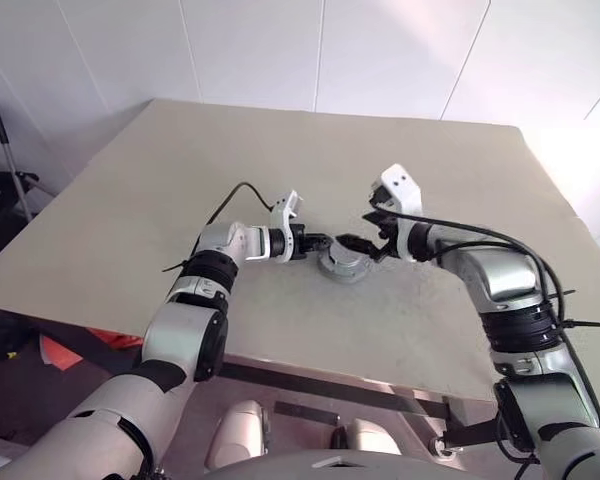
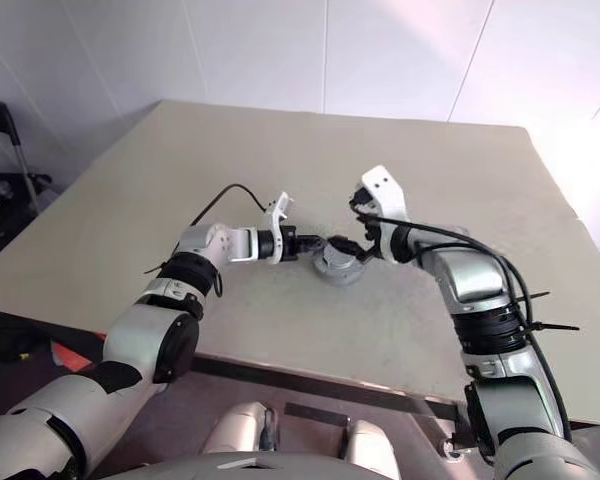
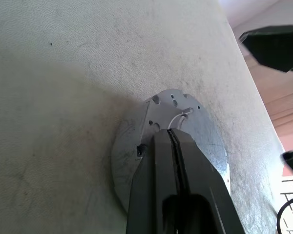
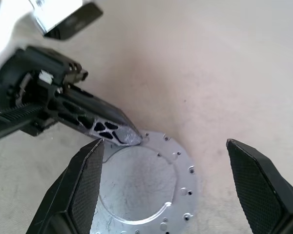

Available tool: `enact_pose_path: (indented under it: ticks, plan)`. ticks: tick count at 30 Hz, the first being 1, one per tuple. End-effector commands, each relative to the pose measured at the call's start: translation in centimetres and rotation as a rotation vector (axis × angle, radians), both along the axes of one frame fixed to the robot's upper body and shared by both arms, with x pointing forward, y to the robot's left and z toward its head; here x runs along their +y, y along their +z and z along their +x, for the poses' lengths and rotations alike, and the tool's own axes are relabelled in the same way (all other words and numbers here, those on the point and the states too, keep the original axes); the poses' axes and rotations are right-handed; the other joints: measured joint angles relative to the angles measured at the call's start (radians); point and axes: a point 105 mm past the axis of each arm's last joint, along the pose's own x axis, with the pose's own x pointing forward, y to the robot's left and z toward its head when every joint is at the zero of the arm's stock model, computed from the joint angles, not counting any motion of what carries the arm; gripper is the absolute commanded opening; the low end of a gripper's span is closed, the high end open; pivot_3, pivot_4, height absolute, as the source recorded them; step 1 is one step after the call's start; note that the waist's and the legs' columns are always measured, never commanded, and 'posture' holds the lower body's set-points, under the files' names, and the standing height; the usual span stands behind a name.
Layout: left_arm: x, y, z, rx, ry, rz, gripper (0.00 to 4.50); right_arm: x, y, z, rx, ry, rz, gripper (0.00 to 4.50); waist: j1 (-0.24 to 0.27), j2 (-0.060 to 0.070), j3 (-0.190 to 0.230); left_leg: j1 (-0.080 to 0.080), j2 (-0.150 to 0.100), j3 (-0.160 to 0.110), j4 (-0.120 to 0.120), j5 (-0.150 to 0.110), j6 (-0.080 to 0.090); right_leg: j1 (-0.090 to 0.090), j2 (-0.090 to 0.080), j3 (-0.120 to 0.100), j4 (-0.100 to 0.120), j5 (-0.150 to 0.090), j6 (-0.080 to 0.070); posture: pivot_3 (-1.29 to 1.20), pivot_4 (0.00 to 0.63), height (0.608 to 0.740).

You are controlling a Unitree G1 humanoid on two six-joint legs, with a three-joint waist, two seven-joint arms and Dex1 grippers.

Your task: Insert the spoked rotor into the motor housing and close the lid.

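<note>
The beige surface (image 1: 410,330) is matte and faintly speckled, with fine scuffs, and is bare around the work. Near its middle lies a round silvery metal disc with a flat raised centre and a flange dotted with small holes (image 4: 141,190) — it may be the lid seated on the motor housing, though the views do not settle that, and no coil windings or spoked rotor can be made out.

The left tool (image 3: 176,139) has its two black fingers pressed together, their tip on the disc's rim beside a thin pale wire; in the right wrist view this tool shows as a dark latticed wedge touching the disc's edge. The right tool (image 4: 171,185) hovers just above the disc with its textured black fingers (image 4: 88,190) spread wide, holding nothing.

Beyond the far edge of the surface stand plain white wall panels (image 1: 380,50), and off to the robot's left a dark frame (image 1: 0,150) — possibly a chair.
</note>
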Motion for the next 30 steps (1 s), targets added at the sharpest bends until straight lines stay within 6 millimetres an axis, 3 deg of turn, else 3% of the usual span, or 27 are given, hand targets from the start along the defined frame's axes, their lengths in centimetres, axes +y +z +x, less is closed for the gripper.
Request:
enact_pose_path:
  ticks: [1,12,15,21,30]
  plan:
    - [-0.3,-0.9,-0.6,0.02,-0.027,0.028,0.0,-0.3,2.0,-0.4,-0.017,0.002,0.073,4.48,0.005,0.0,0.0,0.0,0.0,0.0,0.0,0.0,0.0,0.0,0.0,0.0,0.0,-0.001,-0.001,0.0,0.0,0.74]
    - [-1.1,0.0,-1.1,-0.004,-0.074,-0.016,0.0,-6.1,-2.1,-1.5,0.334,-0.261,0.245,4.48,0.019,0.0,0.0,-0.003,0.0,0.0,-0.001,0.0,0.0,-0.003,0.0,-0.001,-0.001,-0.001,-0.001,0.0,0.0,0.74]
    - [-1.1,0.0,-1.0,-0.007,-0.073,-0.015,0.0,-6.8,-3.4,-2.2,0.431,-0.303,0.297,4.48,0.019,0.0,0.0,-0.003,0.0,0.0,-0.001,0.0,0.0,-0.003,0.0,-0.001,-0.001,-0.001,-0.001,0.0,0.0,0.74]
    - [-0.8,0.0,-0.7,-0.012,-0.051,-0.012,0.0,-5.8,-5.7,-3.4,0.575,-0.327,0.39,4.48,0.019,0.001,0.0,-0.003,0.0,0.0,-0.001,0.0,0.0,-0.003,0.0,-0.001,-0.001,-0.001,-0.001,0.0,0.0,0.74]
    - [0.0,0.4,0.0,-0.016,-0.005,-0.021,0.0,-2.2,-5.8,-3.7,0.698,-0.286,0.583,4.48,0.012,0.001,0.0,0.0,0.0,0.0,-0.004,0.002,-0.004,-0.003,0.0,-0.001,0.0,-0.001,-0.001,0.0,0.0,0.74]
